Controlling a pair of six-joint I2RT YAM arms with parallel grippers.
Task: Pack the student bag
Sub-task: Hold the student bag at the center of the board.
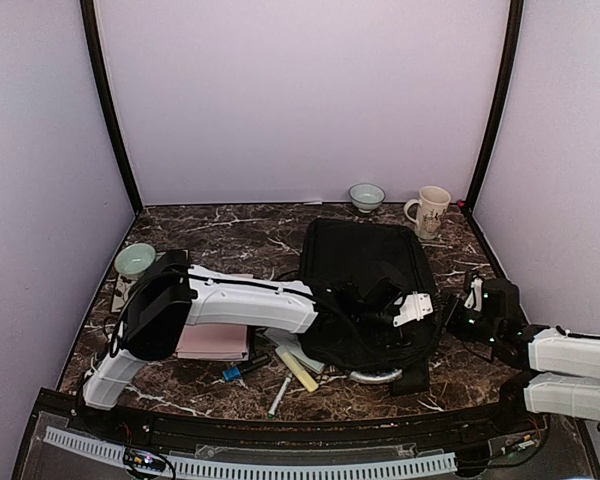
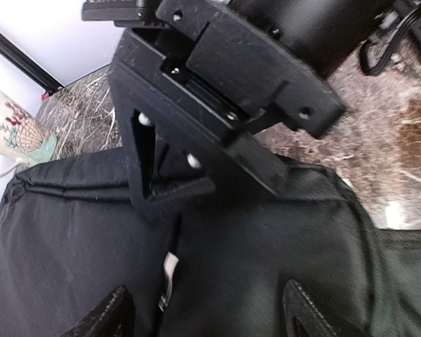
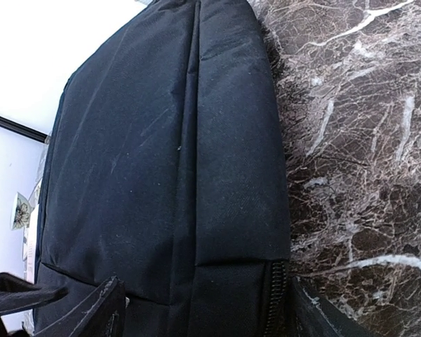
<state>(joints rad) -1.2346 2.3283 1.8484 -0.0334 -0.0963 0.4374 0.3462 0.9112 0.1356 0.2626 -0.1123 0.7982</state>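
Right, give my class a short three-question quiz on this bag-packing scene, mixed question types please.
1. True or false: the pink notebook lies on the table, outside the black bag.
2. What stands at the table's back right corner? A) mug B) bottle C) lamp
3. Fill in: the ___ arm stretches over the notebook toward the bag.
Key: 1 true; 2 A; 3 left arm.
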